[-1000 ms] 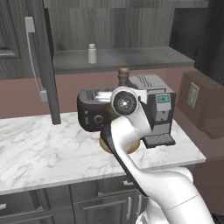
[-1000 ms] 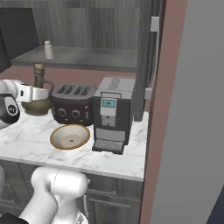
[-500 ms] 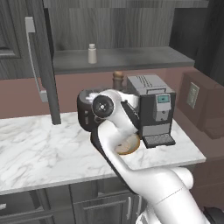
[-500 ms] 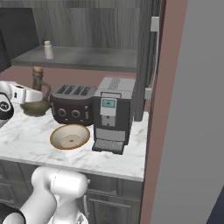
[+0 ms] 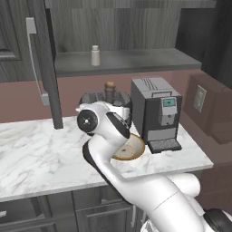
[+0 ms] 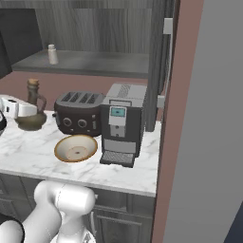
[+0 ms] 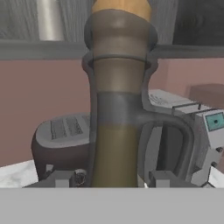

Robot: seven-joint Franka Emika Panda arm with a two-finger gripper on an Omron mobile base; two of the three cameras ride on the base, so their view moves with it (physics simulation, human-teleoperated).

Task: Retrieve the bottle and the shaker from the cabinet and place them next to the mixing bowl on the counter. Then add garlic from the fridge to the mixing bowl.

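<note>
Claw: my gripper [image 7: 113, 178] was closed around the bottle's neck, one dark tip on either side of the glass in the hand view.
Bottle: the bottle [image 6: 31, 108], a squat olive-tinted flask with a cork stopper, was out of the cabinet and at the left end of the counter in the right base view, just left of the toaster. I could not tell whether its base touched the marble. In the left base view its cork top [image 5: 109, 86] showed above my wrist.
Shaker: the shaker [image 5: 95, 55] stood upright on the cabinet shelf, well apart from the bottle.
Mixing bowl: the mixing bowl [image 6: 76, 147], tan-rimmed, sat on the counter in front of the toaster and just beside the coffee machine.
Toaster: the toaster [image 6: 78, 113], dark, stood against the back wall between the bottle and the coffee machine.
Coffee machine: the coffee machine [image 5: 157, 113] stood at the right end of the marble counter [image 5: 36, 154].
Cabinet door: the cabinet door [image 5: 44, 63] stood open at the left of the shelf.
</note>
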